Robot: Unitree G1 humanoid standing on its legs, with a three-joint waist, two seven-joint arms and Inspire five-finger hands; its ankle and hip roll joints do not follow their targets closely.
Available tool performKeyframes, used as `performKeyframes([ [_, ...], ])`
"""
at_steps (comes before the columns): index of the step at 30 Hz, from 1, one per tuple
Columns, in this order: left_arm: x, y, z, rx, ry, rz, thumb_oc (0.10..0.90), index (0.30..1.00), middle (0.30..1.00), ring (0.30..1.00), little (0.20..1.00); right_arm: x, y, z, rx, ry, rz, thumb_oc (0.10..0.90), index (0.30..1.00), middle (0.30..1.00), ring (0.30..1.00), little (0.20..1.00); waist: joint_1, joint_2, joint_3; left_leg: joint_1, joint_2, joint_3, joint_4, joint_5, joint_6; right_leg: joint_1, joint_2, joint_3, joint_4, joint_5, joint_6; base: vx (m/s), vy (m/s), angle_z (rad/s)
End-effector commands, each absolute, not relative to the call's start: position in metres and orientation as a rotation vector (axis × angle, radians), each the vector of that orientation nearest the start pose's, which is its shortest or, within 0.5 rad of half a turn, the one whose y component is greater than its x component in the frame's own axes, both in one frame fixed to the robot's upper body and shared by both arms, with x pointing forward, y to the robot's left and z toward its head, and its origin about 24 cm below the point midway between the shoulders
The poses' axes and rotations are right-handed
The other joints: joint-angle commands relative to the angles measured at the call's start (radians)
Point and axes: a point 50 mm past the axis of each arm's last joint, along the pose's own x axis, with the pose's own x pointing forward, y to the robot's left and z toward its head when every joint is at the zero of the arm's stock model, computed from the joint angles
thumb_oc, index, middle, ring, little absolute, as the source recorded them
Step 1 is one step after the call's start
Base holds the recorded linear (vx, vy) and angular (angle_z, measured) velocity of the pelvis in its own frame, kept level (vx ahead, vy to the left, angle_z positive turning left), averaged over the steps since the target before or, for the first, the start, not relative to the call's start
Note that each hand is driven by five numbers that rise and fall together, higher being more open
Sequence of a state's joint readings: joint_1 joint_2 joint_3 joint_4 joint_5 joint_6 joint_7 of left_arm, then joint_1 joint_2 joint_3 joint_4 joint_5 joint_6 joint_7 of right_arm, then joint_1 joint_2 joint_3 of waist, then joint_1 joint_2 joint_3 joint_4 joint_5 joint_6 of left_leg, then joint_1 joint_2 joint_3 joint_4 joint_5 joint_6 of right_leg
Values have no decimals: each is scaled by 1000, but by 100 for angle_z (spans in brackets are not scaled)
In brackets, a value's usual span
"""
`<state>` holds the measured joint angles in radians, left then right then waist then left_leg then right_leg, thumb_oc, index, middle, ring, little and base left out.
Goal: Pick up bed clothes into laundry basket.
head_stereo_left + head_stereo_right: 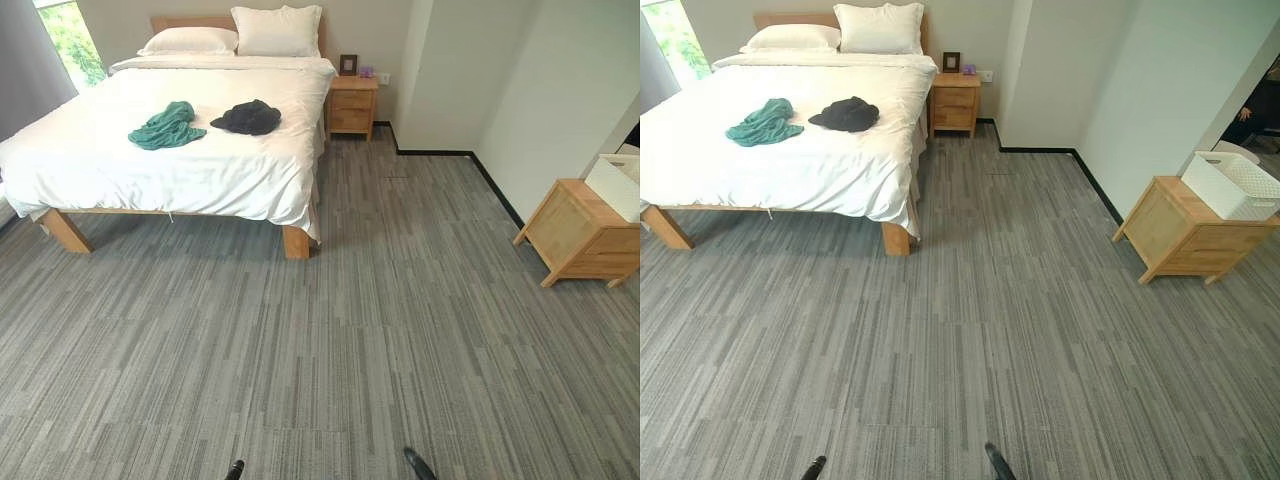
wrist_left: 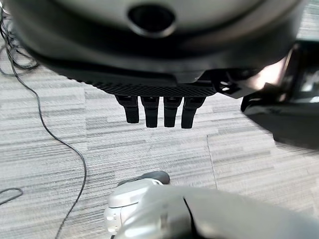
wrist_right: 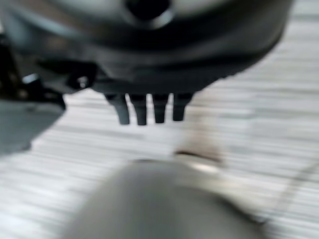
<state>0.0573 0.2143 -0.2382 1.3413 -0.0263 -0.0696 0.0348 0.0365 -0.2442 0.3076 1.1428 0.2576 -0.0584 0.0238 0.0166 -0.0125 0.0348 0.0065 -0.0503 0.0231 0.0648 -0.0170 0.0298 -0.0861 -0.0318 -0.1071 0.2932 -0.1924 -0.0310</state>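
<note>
A teal garment (image 1: 166, 126) and a black garment (image 1: 247, 117) lie crumpled side by side on the white bed (image 1: 200, 175), far ahead on the left. A white laundry basket (image 1: 1237, 184) stands on a low wooden cabinet (image 1: 1180, 235) by the right wall. My left hand (image 2: 159, 94) hangs above the grey carpet with its fingers (image 2: 170, 112) straight and nothing in it. In its own wrist view my right hand (image 3: 149, 84) hangs the same way, fingers (image 3: 141, 112) straight and holding nothing. Both hands are far from the bed and the basket.
Wide grey carpet (image 1: 380, 330) lies between me and the bed. A wooden nightstand (image 1: 352, 105) stands by the bed's head, with two pillows (image 1: 275, 30) at the headboard. A wall corner juts out beyond the nightstand. A person (image 1: 1258, 115) partly shows behind the basket.
</note>
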Motion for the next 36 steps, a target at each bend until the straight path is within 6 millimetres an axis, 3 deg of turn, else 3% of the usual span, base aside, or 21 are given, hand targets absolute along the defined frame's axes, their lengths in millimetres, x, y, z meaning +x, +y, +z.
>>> performKeyframes([
  [1,89,198,-168,439,1155,-169,800,900,900,900,900,133,-204,-151,-187,1018,71,800,900,900,900,900,0,-14,18,20,80,-39,-94,23,-81,181,-76,-30,-352,179,140,-6,3,5],
  [4,96,198,-166,482,1130,-201,800,900,900,900,900,120,-207,-157,-299,1092,127,800,900,900,900,900,4,-18,23,19,80,-42,-93,18,-78,179,-77,-32,-347,176,140,18,9,5],
  [6,106,206,-161,412,1087,-117,800,900,900,900,900,117,-215,-156,-271,1091,73,800,900,900,900,900,4,-22,18,24,79,-44,-95,14,-77,184,-79,-35,-349,175,142,50,16,2],
  [7,115,214,-157,317,1048,-25,800,900,900,900,900,128,-222,-149,-189,1017,-16,800,900,900,900,900,-2,-22,18,26,80,-41,-96,13,-77,183,-79,-31,-350,175,145,31,34,2],
  [8,141,232,-139,240,889,102,800,900,900,900,900,146,-241,-131,-68,864,-176,800,900,900,900,900,-12,-21,18,28,82,-30,-97,13,-78,177,-78,-22,-349,177,148,18,40,-1],
  [9,153,241,-127,218,804,149,800,900,900,900,900,152,-250,-122,-5,786,-253,800,900,900,900,900,-15,-22,18,29,83,-26,-99,14,-78,177,-78,-18,-350,178,150,8,29,-5],
  [10,152,242,-127,218,806,149,800,900,900,900,900,151,-250,-122,-4,788,-254,800,900,900,900,900,-13,-22,18,31,83,-25,-99,13,-78,179,-78,-17,-350,178,150,-18,26,-7],
  [13,185,265,-90,176,582,254,800,900,900,900,900,176,-276,-88,97,556,-418,800,900,900,900,900,-21,-22,8,41,84,-15,-106,10,-78,180,-79,-10,-354,179,153,36,32,-10],
  [15,211,273,-56,145,404,287,800,900,900,900,900,202,-280,-56,136,378,-424,800,900,900,900,900,-23,-22,4,34,83,-9,-105,18,-76,170,-81,-6,-354,190,155,-28,37,-14],
  [19,236,264,-12,23,174,279,800,900,900,900,900,234,-273,-6,106,144,-356,800,900,900,900,900,-25,-19,1,36,77,3,-105,12,-72,164,-87,9,-356,196,160,1,46,-16],
  [22,237,259,-5,0,136,259,800,900,900,900,900,239,-267,7,84,83,-315,800,900,900,900,900,-25,-18,3,37,74,8,-102,8,-69,160,-90,15,-355,197,162,4,40,-4],
  [24,235,252,-2,-19,106,261,800,900,900,900,900,241,-262,35,-21,-60,-363,800,900,900,900,900,-28,-12,9,34,68,11,-95,2,-62,155,-95,21,-352,196,166,13,71,-11],
  [25,234,247,3,-44,69,267,800,900,900,900,900,241,-256,39,-28,-101,-379,800,900,900,900,900,-27,-11,19,28,60,12,-87,-5,-55,148,-105,24,-346,196,172,9,91,-15],
  [32,225,245,8,-139,27,312,800,900,900,900,900,239,-231,42,24,-127,-271,800,900,900,900,900,-14,-15,67,1,27,19,-22,-61,-17,87,-151,53,-199,151,189,13,93,-11],
  [33,227,243,13,-117,15,286,800,900,900,900,900,240,-228,43,19,-131,-242,800,900,900,900,900,-12,-11,82,-6,20,15,-9,-66,-7,49,-155,59,-115,138,197,-37,119,-10],
  [36,233,238,21,-103,-11,214,800,900,900,900,900,240,-218,44,-53,-125,-149,800,900,900,900,900,-20,-3,131,1,9,8,19,-90,24,-67,-169,68,172,207,198,48,166,-6],
])
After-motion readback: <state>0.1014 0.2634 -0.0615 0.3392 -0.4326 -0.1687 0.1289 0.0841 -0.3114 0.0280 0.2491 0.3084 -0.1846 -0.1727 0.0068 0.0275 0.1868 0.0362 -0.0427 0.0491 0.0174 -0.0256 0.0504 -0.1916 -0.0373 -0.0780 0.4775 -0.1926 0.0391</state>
